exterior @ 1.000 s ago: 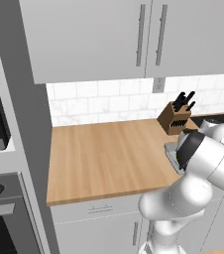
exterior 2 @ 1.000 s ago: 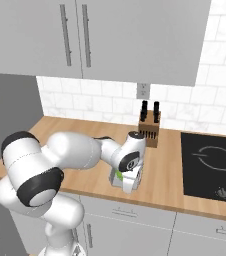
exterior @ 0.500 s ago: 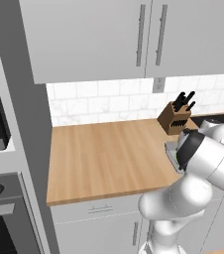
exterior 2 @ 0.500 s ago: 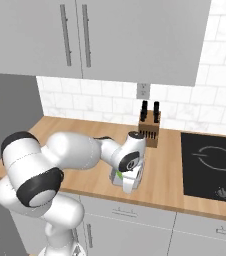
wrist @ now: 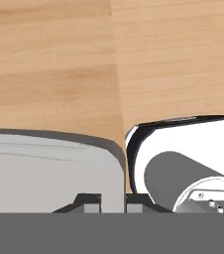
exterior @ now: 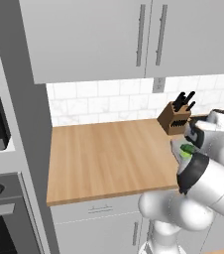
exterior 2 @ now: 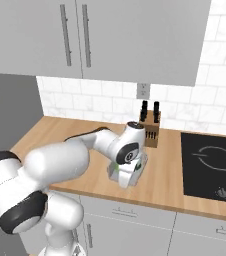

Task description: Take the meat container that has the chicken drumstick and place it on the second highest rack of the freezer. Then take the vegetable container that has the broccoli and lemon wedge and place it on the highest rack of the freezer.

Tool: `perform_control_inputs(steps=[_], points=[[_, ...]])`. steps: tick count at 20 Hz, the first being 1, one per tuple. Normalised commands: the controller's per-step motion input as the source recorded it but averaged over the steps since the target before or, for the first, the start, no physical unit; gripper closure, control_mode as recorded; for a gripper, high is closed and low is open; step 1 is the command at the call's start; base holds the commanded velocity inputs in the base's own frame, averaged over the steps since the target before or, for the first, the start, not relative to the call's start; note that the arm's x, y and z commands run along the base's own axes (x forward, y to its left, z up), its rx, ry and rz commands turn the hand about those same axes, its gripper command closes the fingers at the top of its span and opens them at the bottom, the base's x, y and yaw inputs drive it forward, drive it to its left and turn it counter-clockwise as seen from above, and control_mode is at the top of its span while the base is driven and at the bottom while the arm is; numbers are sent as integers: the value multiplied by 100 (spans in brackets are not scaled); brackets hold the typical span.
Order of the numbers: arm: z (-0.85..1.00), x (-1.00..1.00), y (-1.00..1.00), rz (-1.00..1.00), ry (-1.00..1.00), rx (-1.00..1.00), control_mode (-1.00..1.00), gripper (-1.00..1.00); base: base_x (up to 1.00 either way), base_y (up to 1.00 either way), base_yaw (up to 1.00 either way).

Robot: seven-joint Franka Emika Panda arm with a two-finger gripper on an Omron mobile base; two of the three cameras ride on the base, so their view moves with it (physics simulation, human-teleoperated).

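We have our gripper (wrist: 109,201) closed tight on the side wall of the grey container (wrist: 49,168). The container is held a little above the wooden counter (exterior: 109,154), just beside the knife block (exterior 2: 150,131).

The arm hides most of the container (exterior 2: 126,172) near the counter's (exterior: 109,154) front edge; something green can be seen inside it.

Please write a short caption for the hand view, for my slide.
Pincer shut on the rim of a grey container held a little above the wooden counter.
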Motion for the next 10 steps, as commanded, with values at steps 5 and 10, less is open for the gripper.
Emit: perform_control_inputs(steps=[5,10], points=[[74,-32,30,-6,0,0,-100,100,0,0,0],[56,-31,98,0,-2,-2,-100,100,0,0,0]])
